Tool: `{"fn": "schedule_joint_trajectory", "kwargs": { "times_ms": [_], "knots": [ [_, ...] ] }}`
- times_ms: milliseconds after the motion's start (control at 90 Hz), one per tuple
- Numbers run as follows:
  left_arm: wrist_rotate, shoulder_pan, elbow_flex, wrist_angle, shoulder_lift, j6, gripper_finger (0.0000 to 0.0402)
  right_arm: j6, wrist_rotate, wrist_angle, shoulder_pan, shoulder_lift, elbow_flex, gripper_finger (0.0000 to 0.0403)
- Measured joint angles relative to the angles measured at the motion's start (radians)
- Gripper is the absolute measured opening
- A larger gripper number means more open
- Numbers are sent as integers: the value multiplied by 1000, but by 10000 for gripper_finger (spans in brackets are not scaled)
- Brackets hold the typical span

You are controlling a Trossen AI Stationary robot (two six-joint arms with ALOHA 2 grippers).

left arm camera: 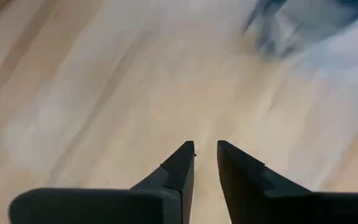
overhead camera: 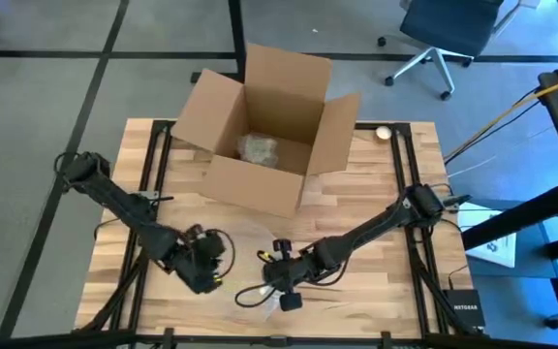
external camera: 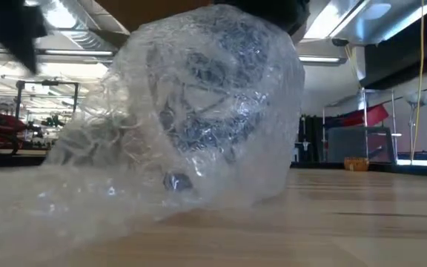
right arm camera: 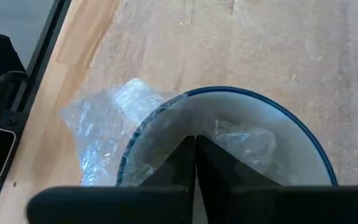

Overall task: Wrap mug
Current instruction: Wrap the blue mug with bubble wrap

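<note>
A mug with a blue rim (right arm camera: 253, 99) lies on its side near the table's front edge, its mouth facing my right wrist camera. Clear bubble wrap (external camera: 213, 111) covers it; a loose part (right arm camera: 104, 137) trails onto the wood and a bunched piece (right arm camera: 244, 140) sits inside the mouth. My right gripper (right arm camera: 195, 140) is shut, its fingers reaching into the mouth. In the high view that gripper (overhead camera: 281, 286) hides the mug. My left gripper (left arm camera: 205, 146), at the front left (overhead camera: 201, 269), is narrowly open over bare wood with nothing between its fingers. My right gripper reaches with its shut fingers (right arm camera: 185, 162) into the mug's mouth, beside the bunched wrap inside (right arm camera: 229, 134). Whether the tips touch the wrap or the mug's inner wall, I cannot tell. The mug lies on the table in its wrap.
An open cardboard box (overhead camera: 260, 184) stands at the table's far middle, with a wrapped bundle (overhead camera: 258, 147) inside. A small round object (overhead camera: 384, 133) lies at the far right. Bare wood stretches to the right of the mug (overhead camera: 376, 281).
</note>
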Motion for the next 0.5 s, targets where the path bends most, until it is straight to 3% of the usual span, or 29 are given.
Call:
{"fn": "schedule_joint_trajectory", "kwargs": {
  "times_ms": [144,500],
  "knots": [
    [44,-18,-30,-79,0,-131,76,0,0,1,0,0,0,1],
    [94,-19,-247,34,0,-335,205,-1,-1,3,0,0,0,1]
  ]
}}
